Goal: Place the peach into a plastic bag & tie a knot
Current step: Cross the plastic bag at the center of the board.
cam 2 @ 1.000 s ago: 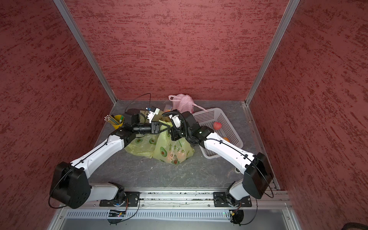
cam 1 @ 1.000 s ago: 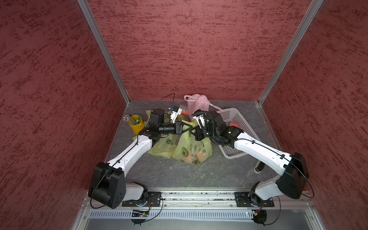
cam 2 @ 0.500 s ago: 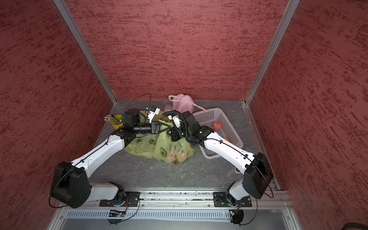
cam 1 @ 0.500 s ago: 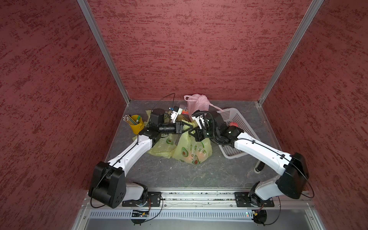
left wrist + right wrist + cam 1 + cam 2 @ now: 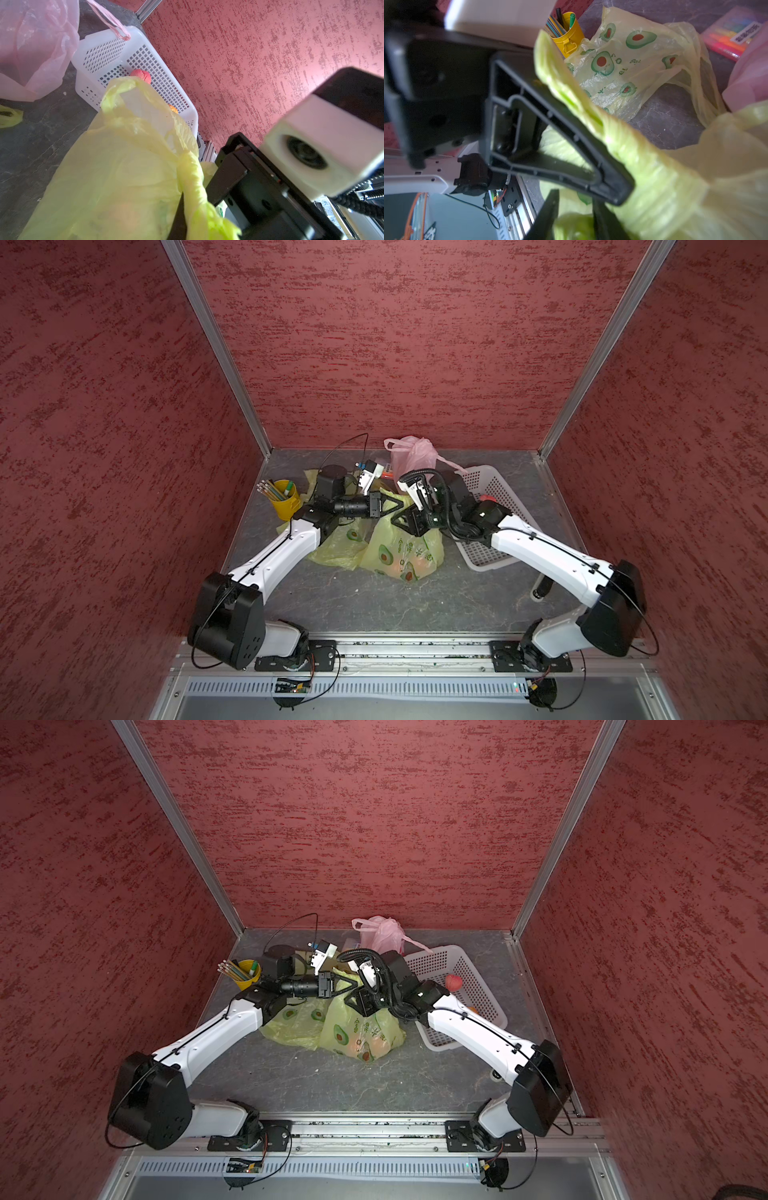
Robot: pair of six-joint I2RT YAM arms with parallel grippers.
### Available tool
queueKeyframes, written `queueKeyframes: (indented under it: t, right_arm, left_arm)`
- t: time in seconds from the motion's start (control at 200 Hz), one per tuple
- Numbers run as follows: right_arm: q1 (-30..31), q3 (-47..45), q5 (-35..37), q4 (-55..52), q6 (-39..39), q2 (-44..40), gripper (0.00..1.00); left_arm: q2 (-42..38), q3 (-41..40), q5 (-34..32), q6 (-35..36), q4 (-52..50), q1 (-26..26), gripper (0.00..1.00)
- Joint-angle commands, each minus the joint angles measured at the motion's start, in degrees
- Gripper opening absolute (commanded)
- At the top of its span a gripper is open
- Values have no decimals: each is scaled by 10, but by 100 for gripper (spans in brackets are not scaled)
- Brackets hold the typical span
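Peach inside avocado-print bag, red fruit in basket, pencils in cup

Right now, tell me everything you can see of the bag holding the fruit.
Thin see-through yellow-green plastic bag printed with avocados, bulging on the grey table between the arms, an orange-pink peach showing through its lower side. One handle is twisted into a rope and pinched in the shut left claw; the other loop stands loose. It lies beside the white basket, touching a flat matching bag.

Peach inside bag, centre; basket right; pencil cup left; second bag behind.
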Motion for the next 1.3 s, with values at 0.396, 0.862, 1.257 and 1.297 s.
queueKeyframes:
  t: [0.396, 0.862, 1.257, 1.297]
  right_arm:
    - [-16, 161, -34, -108, -61, -20, 71]
    - [-15, 67, -140, -74, -44, -11, 66]
    - [-8, 60, -147, -67, -35, 18, 47]
    - [-7, 61, -148, -65, -32, 21, 46]
  left_arm:
    - [-82, 30, 153, 52, -62, 28, 0]
    - [-72, 23, 145, 28, -51, 48, 0]
    - [-60, 18, 126, 15, -48, 54, 0]
    - [-58, 18, 123, 13, -46, 56, 0]
